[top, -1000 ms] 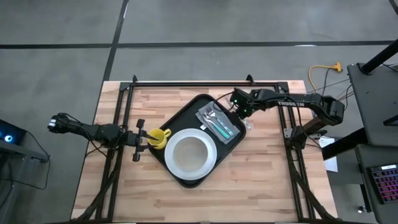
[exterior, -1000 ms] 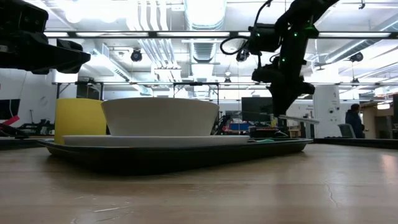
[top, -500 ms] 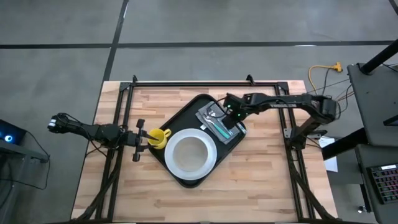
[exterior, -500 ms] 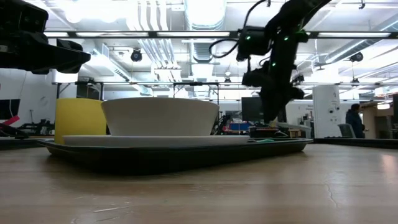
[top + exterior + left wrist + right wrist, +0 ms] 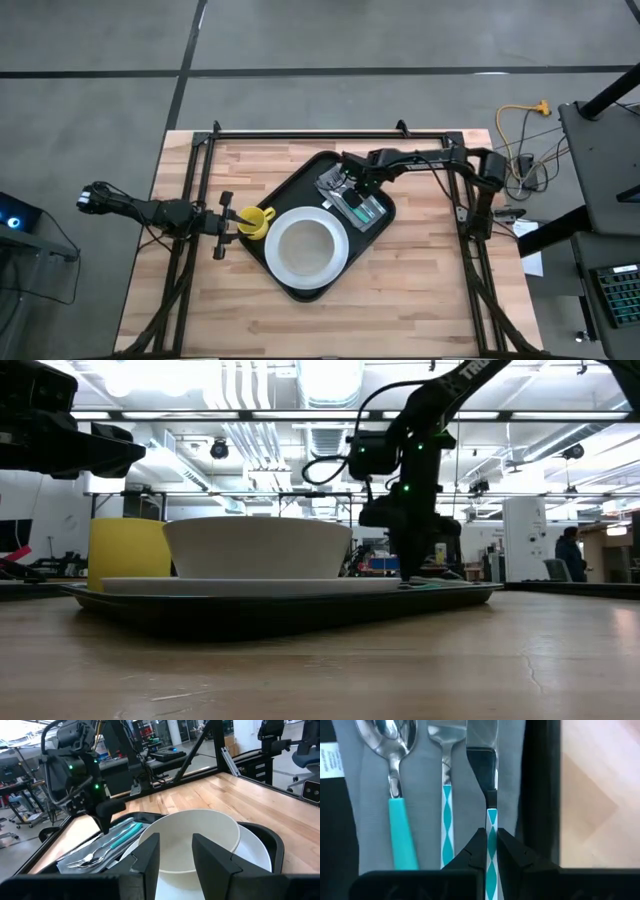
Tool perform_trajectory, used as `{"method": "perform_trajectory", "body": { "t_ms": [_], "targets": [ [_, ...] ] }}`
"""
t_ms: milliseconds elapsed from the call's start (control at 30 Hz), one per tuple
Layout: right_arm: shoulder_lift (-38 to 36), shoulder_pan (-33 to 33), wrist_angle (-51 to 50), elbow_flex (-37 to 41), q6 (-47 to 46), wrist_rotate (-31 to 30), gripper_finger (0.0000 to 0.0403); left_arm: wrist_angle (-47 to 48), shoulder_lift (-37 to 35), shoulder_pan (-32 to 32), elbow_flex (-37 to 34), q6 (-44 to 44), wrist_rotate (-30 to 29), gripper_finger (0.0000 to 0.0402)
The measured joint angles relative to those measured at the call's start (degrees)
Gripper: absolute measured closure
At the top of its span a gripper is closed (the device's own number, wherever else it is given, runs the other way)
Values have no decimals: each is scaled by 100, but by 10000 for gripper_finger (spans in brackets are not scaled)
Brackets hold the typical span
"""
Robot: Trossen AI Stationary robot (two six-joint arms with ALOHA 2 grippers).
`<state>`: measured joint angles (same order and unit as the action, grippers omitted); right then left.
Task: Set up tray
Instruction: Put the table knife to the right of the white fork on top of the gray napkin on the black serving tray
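The high view puts the tray (image 5: 372,228), set at a slant, at the middle of the desk (image 5: 420,300), carrying a white plate (image 5: 340,256) with a bowl (image 5: 304,246) in the lower half, a yellow cup (image 5: 256,222) at its left edge and a grey napkin (image 5: 330,187) with cutlery at the upper right. From above, the right claw (image 5: 349,186) reaches in from the right side of the frame over that napkin, but its fingers are too small there to read. The right wrist view fills that in: a spoon (image 5: 396,785), a fork (image 5: 445,780) and a knife (image 5: 485,765), all with teal handles, lie side by side on the napkin (image 5: 372,820), and the right claw (image 5: 491,842) is pinched together on the knife's handle, beside the tray's dark rim (image 5: 540,795). The low view adds height, which the top view cannot give: the right claw (image 5: 412,572) comes down to the tray (image 5: 300,605) at the right of the bowl (image 5: 256,547), with the cup (image 5: 126,550) at the left. The left claw (image 5: 226,218) waits at the left of the frame, beside the cup; its wrist view shows the fingers (image 5: 150,857) apart with nothing between them, facing the bowl (image 5: 200,832).
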<state>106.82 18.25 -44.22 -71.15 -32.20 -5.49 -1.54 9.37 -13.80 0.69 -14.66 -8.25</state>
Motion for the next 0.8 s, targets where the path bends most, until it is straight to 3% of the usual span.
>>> {"method": "perform_trajectory", "body": {
  "t_ms": [800],
  "targets": [
    [636,-12,102,-190,-154,-77,377,1,0,0,-2,0,-2,301]
  ]
}}
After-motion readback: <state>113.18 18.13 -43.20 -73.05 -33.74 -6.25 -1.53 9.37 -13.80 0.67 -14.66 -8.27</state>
